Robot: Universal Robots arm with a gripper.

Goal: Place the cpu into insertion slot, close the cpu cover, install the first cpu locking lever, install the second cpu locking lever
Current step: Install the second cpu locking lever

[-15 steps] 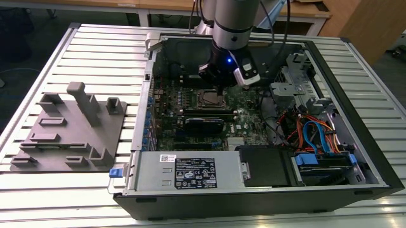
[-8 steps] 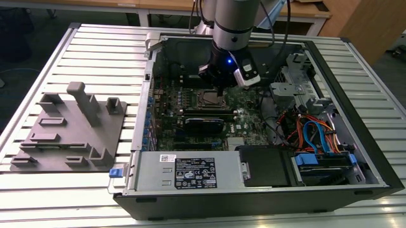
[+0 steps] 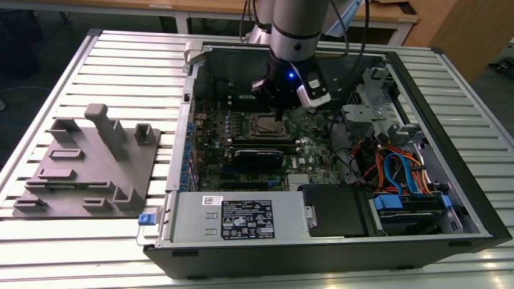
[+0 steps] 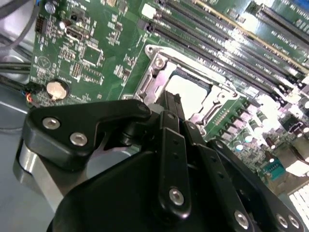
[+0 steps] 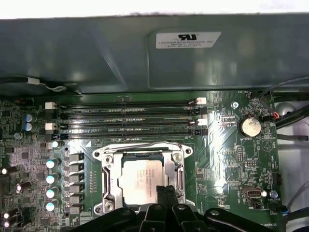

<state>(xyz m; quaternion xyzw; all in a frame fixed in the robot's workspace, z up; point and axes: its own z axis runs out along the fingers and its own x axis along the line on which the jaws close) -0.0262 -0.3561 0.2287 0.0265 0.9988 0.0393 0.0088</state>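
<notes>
We see the black two-fingered hand (image 5: 165,191) poised low over the square dark insertion slot with its silver metal rim (image 5: 102,155), inside the open black desktop computer case (image 3: 449,238) that lies on the slatted aluminium bench (image 3: 120,54). In both wrist views its slim black fingers (image 4: 172,104) are pressed together with no gap showing, and their tips sit at the edge of the small flat square cpu with a dull silver-grey metal top (image 5: 140,176). The cpu lies flat in the slot. The thin silver metal cpu cover with a square cut-out (image 5: 175,152) lies folded down around the chip, framing it on the sides we can see. Whether the fingertips actually touch the chip or the cover, we cannot tell.

Just beside the socket run the long narrow black memory slots (image 5: 130,116), and a round silver coin battery (image 5: 251,126) sits on the green motherboard (image 5: 224,159) near them.

In the exterior view, the grey arm (image 3: 294,27) reaches down into the case, and a grey plastic fixture block with upright posts (image 3: 88,165) rests on the bench at the exterior view's left, well apart from the case.
</notes>
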